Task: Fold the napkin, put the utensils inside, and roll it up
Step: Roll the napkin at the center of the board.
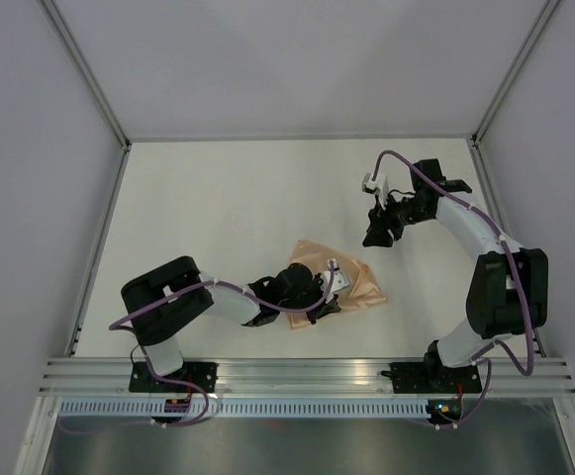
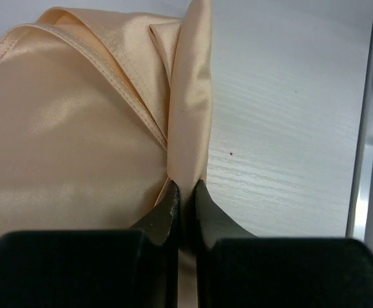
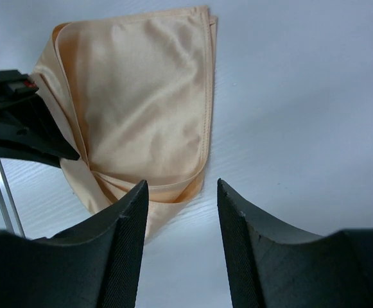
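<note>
The light orange-tan napkin (image 1: 358,281) lies folded and rumpled on the white table, near the front centre. My left gripper (image 1: 327,300) is shut on a raised fold at the napkin's edge; in the left wrist view the cloth (image 2: 77,128) runs up from between the closed fingertips (image 2: 173,199). My right gripper (image 1: 378,236) is open and empty, held above the table behind and to the right of the napkin, apart from it. The right wrist view shows the napkin (image 3: 147,96) beyond its spread fingers (image 3: 125,218), with the left gripper (image 3: 19,122) at its left edge. No utensils are in view.
An aluminium rail (image 1: 307,371) runs along the table's near edge and shows in the left wrist view (image 2: 366,128), close to the napkin. Enclosure walls with metal posts (image 1: 99,94) bound the table on the left, back and right.
</note>
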